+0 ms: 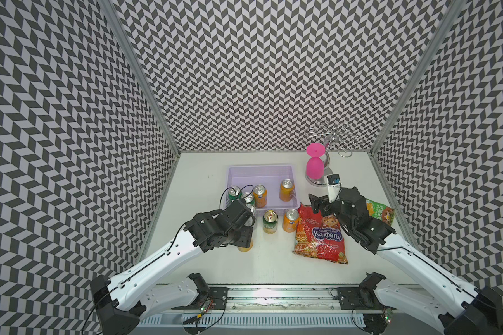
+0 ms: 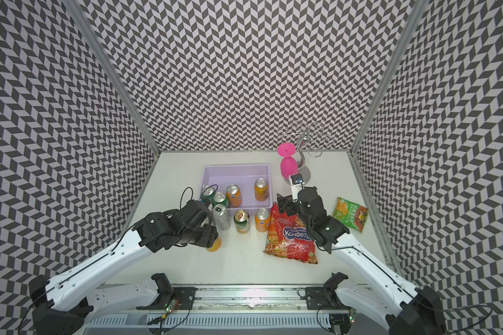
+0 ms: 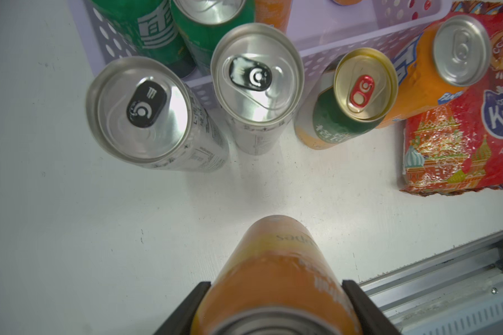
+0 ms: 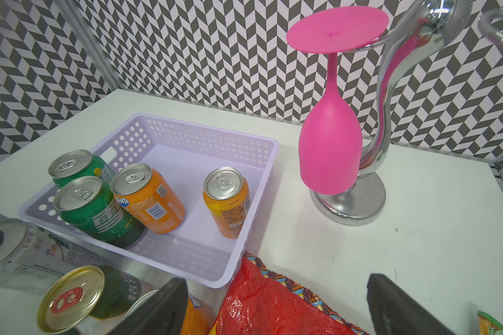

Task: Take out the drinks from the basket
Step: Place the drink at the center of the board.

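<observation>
The left pincer [image 3: 276, 303] is clamped on an orange can [image 3: 273, 261] low over the surface [image 3: 70, 232], near of the lilac basket [image 4: 204, 130]. The right pincer [image 4: 276, 307] gapes empty above the red bag [image 1: 323, 235] reading "Конфеты". In the basket stand two green cans [image 4: 93, 214] with Chinese lettering, a Fanta can [image 4: 148, 200] marked "RECYCLE ME" and a second orange can [image 4: 227, 203]. Two silver cans [image 3: 145, 116], a gold-topped can [image 3: 352, 98] and a third orange can [image 3: 436, 66] stand just outside its near wall.

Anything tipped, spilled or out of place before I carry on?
Nothing stands out. The drinks in the basket and beside it on the table all stand upright, and nothing has spilled.
</observation>
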Robot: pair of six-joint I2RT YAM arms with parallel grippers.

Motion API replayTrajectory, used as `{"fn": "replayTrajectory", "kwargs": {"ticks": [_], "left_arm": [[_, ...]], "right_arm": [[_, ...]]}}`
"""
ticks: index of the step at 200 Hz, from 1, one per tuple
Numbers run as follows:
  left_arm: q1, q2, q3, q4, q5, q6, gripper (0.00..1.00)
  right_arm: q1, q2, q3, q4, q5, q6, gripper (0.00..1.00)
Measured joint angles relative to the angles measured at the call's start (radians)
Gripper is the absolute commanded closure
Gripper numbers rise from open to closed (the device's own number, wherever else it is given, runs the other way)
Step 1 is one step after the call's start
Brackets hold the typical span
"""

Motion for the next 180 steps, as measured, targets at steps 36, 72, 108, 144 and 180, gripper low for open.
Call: {"fn": "replayTrajectory", "kwargs": {"ticks": [36,72,108,144,180], "left_arm": [[-0.002,0.0,-0.121,0.097,-0.012,-0.038,0.41],[-0.003,0.0,-0.203,0.164,-0.029,-0.063,0.41],[-0.004,0.001,-0.232,0.216,-0.04,-0.083,0.4],[-0.004,0.002,-0.254,0.248,-0.063,-0.103,0.39],[-0.004,0.032,-0.263,0.257,-0.085,-0.118,0.38]], "right_arm": [[0.0,0.0,0.0,0.0,0.0,0.0,0.0],[0.0,0.0,0.0,0.0,0.0,0.0,0.0],[0.0,0.0,0.0,0.0,0.0,0.0,0.0],[0.0,0.0,0.0,0.0,0.0,0.0,0.0],[0.0,0.0,0.0,0.0,0.0,0.0,0.0]]}}
